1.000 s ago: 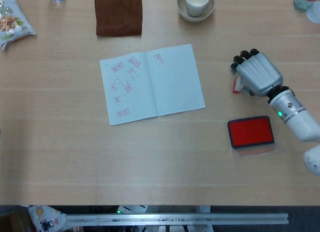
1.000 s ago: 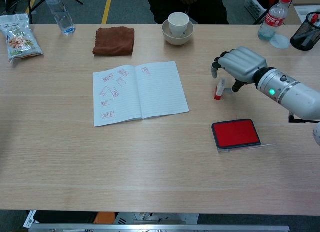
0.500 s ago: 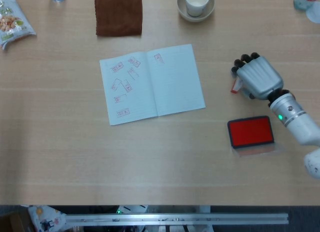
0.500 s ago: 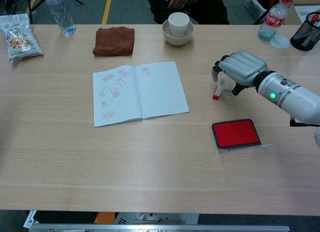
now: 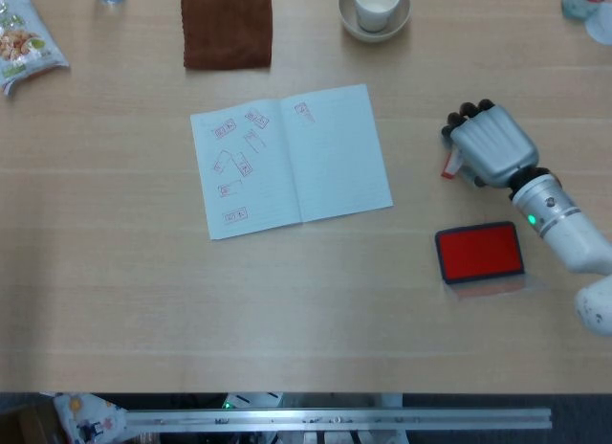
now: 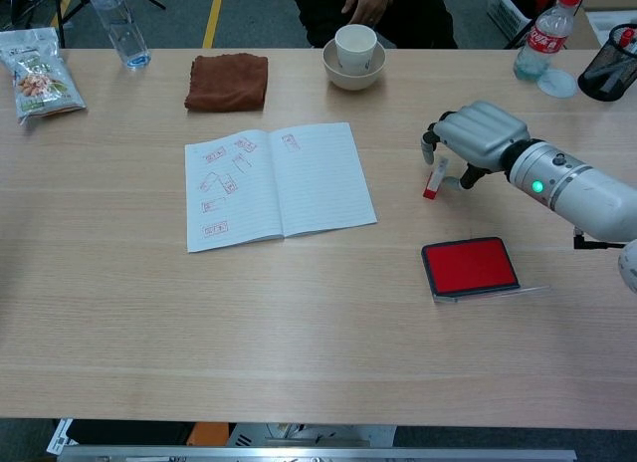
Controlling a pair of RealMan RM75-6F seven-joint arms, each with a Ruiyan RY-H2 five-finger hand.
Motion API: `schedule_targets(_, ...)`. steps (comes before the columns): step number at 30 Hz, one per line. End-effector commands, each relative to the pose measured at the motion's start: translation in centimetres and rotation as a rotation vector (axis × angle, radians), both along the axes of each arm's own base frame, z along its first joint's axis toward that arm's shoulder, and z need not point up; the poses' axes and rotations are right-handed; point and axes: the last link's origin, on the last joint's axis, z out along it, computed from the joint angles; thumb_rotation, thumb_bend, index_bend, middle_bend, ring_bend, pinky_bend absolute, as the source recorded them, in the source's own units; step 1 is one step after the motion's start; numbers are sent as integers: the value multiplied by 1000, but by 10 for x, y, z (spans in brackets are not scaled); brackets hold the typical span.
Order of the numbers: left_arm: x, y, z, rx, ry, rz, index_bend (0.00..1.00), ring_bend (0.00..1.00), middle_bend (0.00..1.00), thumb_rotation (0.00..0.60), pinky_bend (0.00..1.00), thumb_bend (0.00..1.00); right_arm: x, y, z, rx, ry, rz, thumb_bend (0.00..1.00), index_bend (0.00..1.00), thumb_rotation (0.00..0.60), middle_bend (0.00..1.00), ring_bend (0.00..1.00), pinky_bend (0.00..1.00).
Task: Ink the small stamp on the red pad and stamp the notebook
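Note:
The small stamp, white with a red base, leans tilted under my right hand. The hand's fingers curl down around it but do not yet pinch it; its base is at the table surface. Just in front of the hand, lid open, lies the red ink pad. The open notebook lies at mid-table left of the hand, with several red stamp marks on its left page and one on the right page. My left hand is out of sight in both views.
At the far edge lie a brown cloth, a cup in a bowl, a snack bag and a water bottle. At the far right stand a red-capped bottle and a pen holder.
The right hand closed down over the stamp and the stamp tipped from upright to tilted, shifting slightly left. Pad and notebook have not moved.

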Motion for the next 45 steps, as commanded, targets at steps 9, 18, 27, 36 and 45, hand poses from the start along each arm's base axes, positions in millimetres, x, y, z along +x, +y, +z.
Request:
schedule_targets(9,-1,0,-1,-3,2,4,216,151,131,600,103,325,-1,-1,-2,5,0,-5,285,502,600,393,255,309)
schedule_targets(18,-2,0,0,0,0,7,216,151,131,600,104,325,0,-4,-5,4,7,-11,336,566,600,417,273,314)
schedule_targets(27,-2,-1,3,9,-3,6,216,151,131,600,104,325,5,-4,0,3,-28,-34,393,633,600,439,286,318)
schedule_targets(36,3,0,1,-3,-4,-7,216,151,131,600,104,325,12,20,33,42,-75,-36,393,642,600,447,289,318)
schedule_targets(45,6,0,-3,-15,-1,-13,216,151,131,600,104,325,4,66,57,112,-66,26,393,645,600,451,293,318)
